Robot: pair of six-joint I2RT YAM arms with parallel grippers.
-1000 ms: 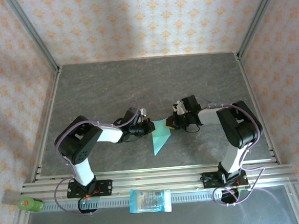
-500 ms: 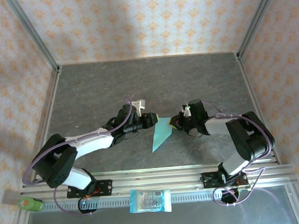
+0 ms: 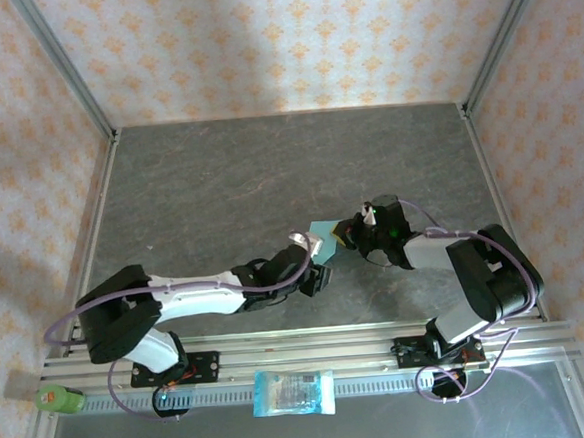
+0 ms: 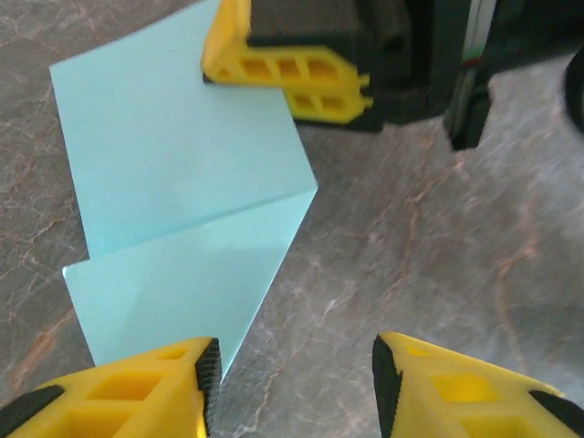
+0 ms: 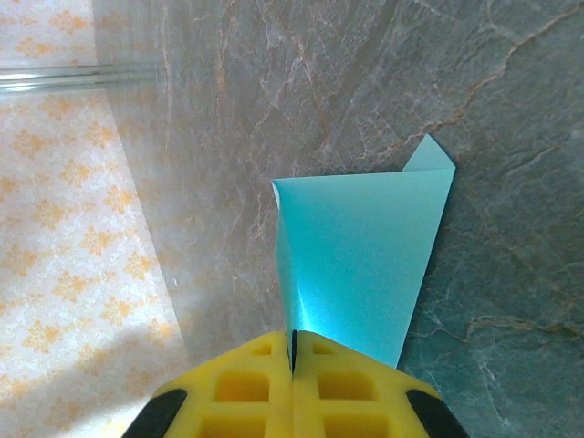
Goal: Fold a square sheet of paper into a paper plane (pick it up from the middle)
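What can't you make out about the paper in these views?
Top view: the paper's lower part, covered by the left gripper.
Right wrist view: its pinched edge, inside the shut right gripper.
Left wrist view: its near corner, behind a yellow finger.

From above, the paper (image 3: 322, 227) is partly covered by the left arm (image 3: 266, 273), its shape unclear. At the right wrist view's bottom, its near end is hidden between the right gripper's (image 5: 293, 354) pressed-together fingers.
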